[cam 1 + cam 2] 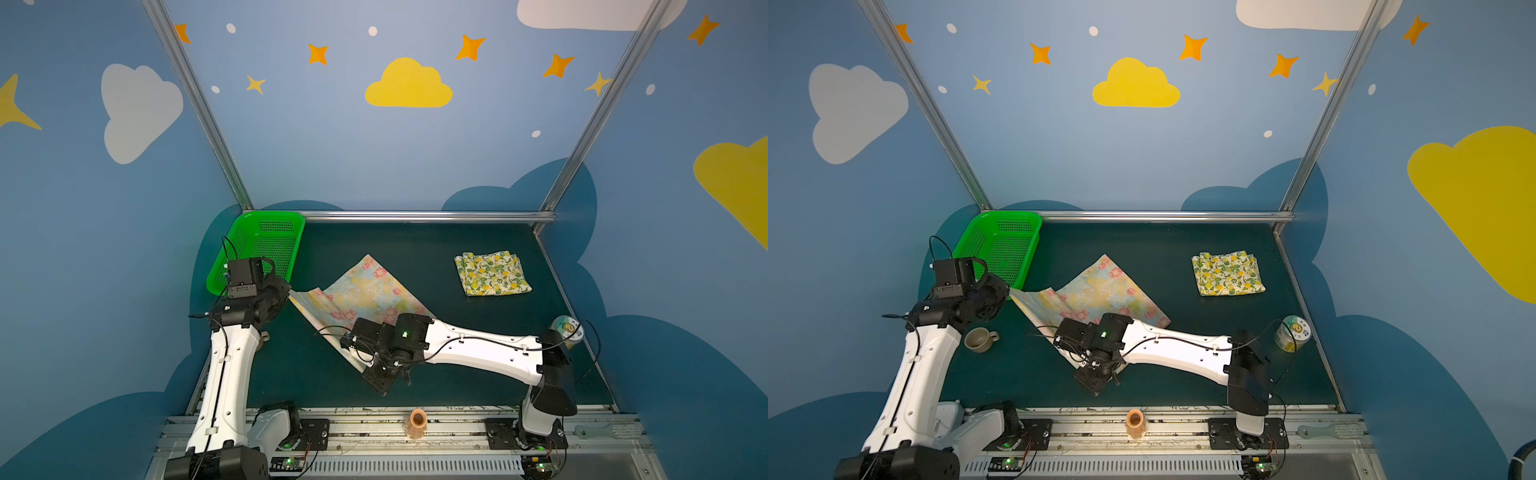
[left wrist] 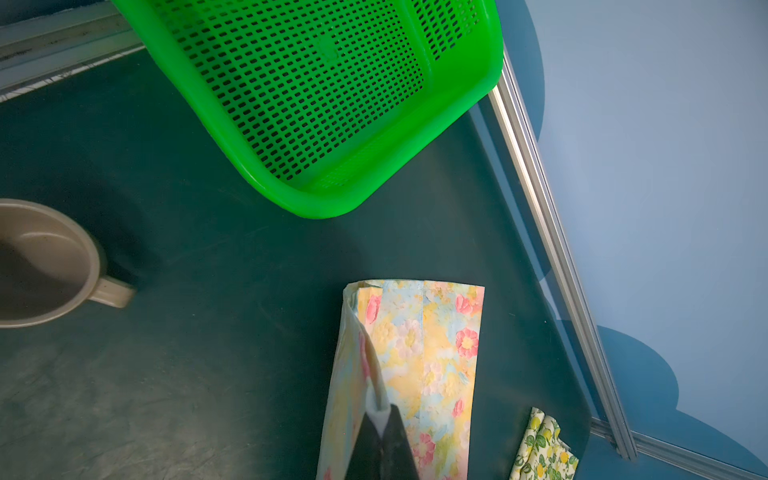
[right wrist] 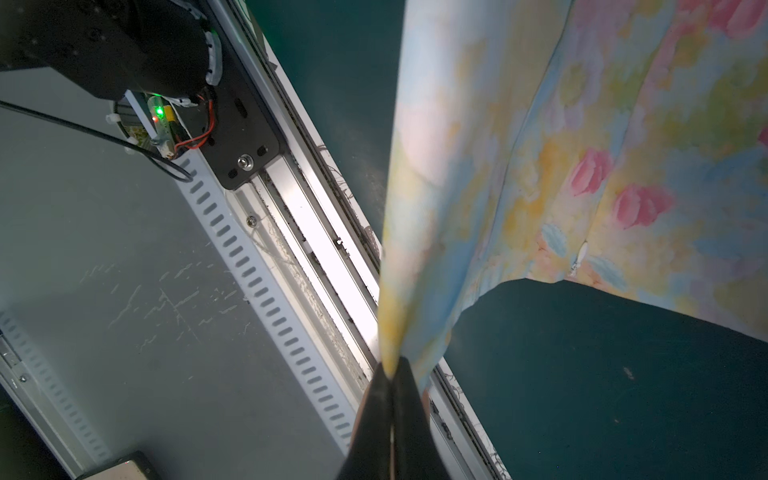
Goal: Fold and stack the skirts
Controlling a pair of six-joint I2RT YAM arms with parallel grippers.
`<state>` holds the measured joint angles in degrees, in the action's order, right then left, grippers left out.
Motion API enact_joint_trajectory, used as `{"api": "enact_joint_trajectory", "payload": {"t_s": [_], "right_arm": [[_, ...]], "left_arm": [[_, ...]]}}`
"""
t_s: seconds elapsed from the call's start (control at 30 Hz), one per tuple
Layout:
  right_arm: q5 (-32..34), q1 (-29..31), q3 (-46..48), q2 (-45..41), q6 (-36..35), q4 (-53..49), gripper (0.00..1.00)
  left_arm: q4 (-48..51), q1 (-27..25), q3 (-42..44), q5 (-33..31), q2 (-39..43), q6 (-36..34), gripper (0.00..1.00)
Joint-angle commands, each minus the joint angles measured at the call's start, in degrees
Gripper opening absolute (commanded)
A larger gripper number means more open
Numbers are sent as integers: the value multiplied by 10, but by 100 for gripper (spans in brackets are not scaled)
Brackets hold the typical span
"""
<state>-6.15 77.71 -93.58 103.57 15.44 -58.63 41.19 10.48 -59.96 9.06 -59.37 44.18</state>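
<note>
The pale yellow skirt with pink flowers [image 1: 365, 291] [image 1: 1100, 291] is spread wide at the middle of the dark green table. My left gripper [image 2: 380, 409] is shut on its left end, beside the basket, where the cloth [image 2: 432, 353] rises into a ridge at the jaws. My right gripper [image 3: 390, 370] is shut on the near end, and the cloth [image 3: 582, 145] hangs lifted from it above the table's front edge. In both top views the wrists hide both sets of fingertips. The lemon skirt [image 1: 492, 273] [image 1: 1228, 274] [image 2: 540, 449] lies folded at the back right, untouched.
A green perforated basket [image 1: 257, 245] [image 1: 1000, 245] [image 2: 332, 104] leans in the back left corner. A beige cup [image 1: 980, 338] [image 2: 41, 266] stands by the left arm. A printed tin [image 1: 567, 330] [image 1: 1292, 332] stands at the right edge. A small orange vase [image 1: 417, 419] sits on the front rail.
</note>
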Motion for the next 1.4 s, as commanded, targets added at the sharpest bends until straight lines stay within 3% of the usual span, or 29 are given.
{"api": "enact_joint_trajectory", "payload": {"t_s": [0.0,0.23,0.57,0.9,1.37], "right_arm": [[-19,6,0,-5,-14,-2,0],[-42,-3,0,-6,-27,13,0],[-131,-102,62,-48,-18,66,0],[-212,-218,115,-65,-2,102,0],[-291,-345,168,-42,8,118,0]], "left_arm": [[13,8,2,-20,10,-8,4],[-3,9,-4,-8,2,-7,4],[-64,-4,-46,3,-69,24,4],[-70,-89,-191,-35,-256,18,4],[-27,-173,-422,-34,-517,5,4]]}}
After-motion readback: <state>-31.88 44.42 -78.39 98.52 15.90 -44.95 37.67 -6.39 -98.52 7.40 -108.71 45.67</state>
